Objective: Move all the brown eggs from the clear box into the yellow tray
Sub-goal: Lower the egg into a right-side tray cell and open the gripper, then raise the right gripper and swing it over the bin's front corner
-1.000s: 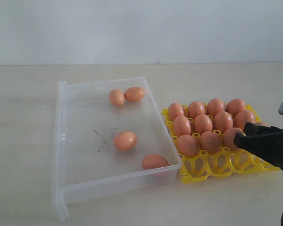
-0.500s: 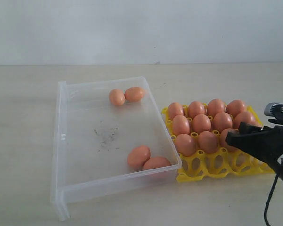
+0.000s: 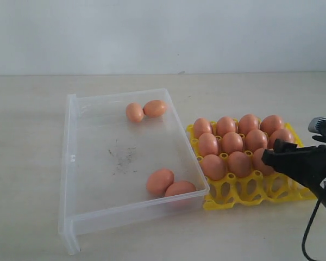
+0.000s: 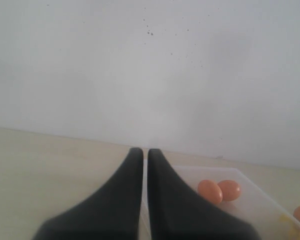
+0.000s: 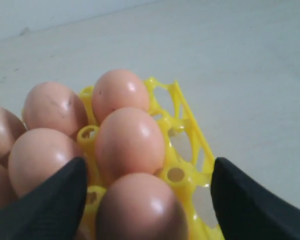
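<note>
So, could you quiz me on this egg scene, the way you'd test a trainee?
1. How many brown eggs lie in the clear box?
2. True or false: the yellow tray has every cup filled.
3. The right fingers are: A) apart, either side of an egg in the tray; B) shut on an egg over the box; C) out of sight.
Key: 1) four; 2) false; 3) A.
</note>
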{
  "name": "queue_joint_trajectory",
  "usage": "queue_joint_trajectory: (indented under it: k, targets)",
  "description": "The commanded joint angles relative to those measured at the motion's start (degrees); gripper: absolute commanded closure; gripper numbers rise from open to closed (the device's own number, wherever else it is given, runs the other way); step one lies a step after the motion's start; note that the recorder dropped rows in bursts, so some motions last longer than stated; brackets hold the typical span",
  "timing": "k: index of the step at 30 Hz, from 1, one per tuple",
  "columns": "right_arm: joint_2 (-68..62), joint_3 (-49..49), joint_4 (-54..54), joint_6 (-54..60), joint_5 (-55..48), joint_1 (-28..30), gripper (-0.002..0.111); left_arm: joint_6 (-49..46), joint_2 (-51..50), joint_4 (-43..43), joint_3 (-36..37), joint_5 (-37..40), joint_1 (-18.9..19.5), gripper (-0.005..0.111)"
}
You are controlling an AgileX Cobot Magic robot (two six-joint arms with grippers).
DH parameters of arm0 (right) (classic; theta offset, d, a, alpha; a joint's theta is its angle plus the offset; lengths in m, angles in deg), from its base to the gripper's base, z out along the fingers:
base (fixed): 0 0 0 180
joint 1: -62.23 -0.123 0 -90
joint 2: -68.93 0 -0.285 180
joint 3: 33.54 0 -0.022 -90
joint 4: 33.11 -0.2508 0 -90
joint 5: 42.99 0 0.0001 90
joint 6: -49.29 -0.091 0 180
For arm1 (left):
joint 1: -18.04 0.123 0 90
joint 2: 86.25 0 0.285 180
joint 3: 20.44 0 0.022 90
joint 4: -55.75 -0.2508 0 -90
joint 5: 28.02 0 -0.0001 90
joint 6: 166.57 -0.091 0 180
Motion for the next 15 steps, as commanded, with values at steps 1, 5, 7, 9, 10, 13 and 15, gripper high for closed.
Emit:
queue_joint_trajectory:
  k: [1,5,7,9,10,13,15]
  targets:
    - [3.1,2.0,0.7,0.0,4.7,-0.2,0.042,0.4,0.2,0.6,-0.2,-0.9,-0.3,0.103]
    - [11.5,2.6,2.6,2.4,4.7,-0.7,0.044,0.4,0.2,0.6,-0.2,-0.9,-0.3,0.103]
    - [16.8,2.6,7.2,2.8,4.7,-0.7,0.055,0.4,0.2,0.6,-0.2,-0.9,-0.3,0.103]
    - [21.9,2.4,14.7,-1.5,4.7,-0.7,0.074,0.4,0.2,0.6,-0.2,-0.9,-0.3,0.103]
    - [23.8,2.0,19.4,-4.6,4.7,-0.7,0.084,0.4,0.2,0.6,-0.2,-0.9,-0.3,0.103]
    - [30.1,-11.0,59.2,-25.3,-1.0,-0.7,0.107,0.4,0.2,0.6,-0.2,-0.9,-0.3,0.103]
    - [29.4,-23.4,87.2,-54.1,-23.5,-3.7,0.107,0.4,0.2,0.6,-0.2,-0.9,-0.3,0.103]
